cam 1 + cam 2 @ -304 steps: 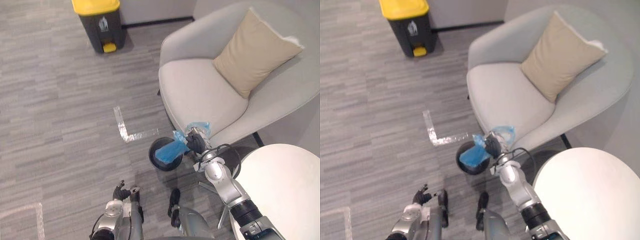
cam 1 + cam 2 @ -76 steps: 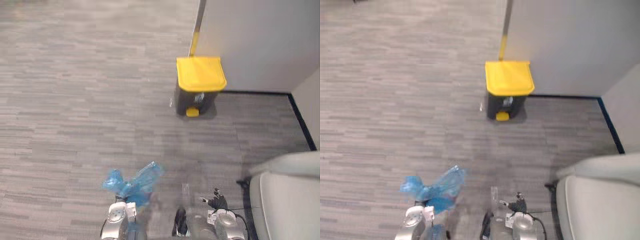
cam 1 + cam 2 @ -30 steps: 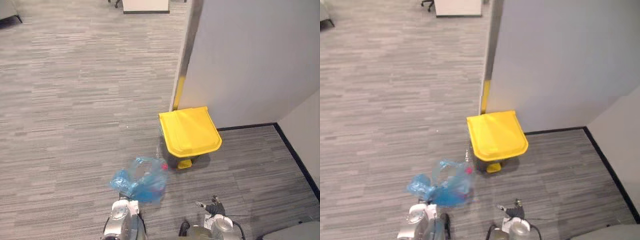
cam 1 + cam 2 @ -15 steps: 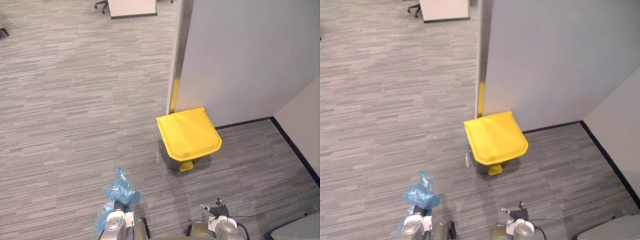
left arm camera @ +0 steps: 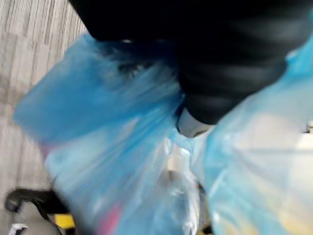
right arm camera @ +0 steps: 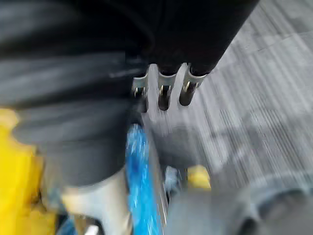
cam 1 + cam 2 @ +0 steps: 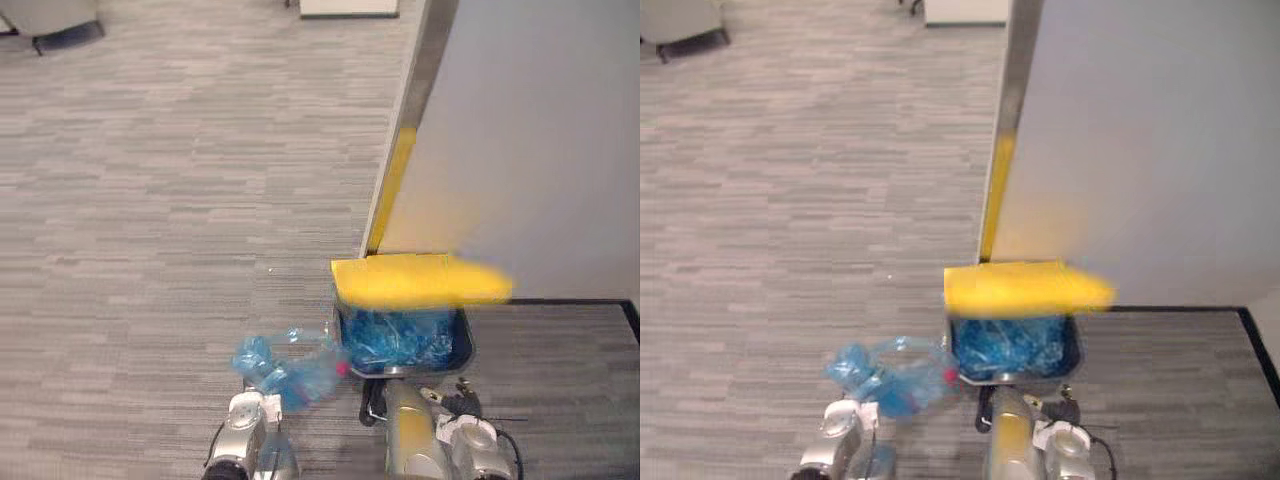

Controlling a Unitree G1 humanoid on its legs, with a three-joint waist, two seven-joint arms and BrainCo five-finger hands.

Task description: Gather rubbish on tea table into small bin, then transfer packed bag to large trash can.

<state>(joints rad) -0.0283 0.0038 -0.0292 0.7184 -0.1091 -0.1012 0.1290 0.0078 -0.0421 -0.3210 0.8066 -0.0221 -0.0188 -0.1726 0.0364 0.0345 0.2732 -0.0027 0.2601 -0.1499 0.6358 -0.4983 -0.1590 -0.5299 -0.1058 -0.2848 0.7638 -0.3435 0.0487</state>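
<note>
I've got the left hand (image 7: 243, 408) clenched on the crumpled blue plastic rubbish bag (image 7: 287, 372), just ahead of it beside the open yellow-lidded dark trash can (image 7: 463, 345); right hand (image 7: 455, 402) loose, empty.

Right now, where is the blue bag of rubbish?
In the eye views the blue bag is held up in the left hand, low and left of centre. It is right beside the open trash can with its yellow lid up, not inside it.
</note>
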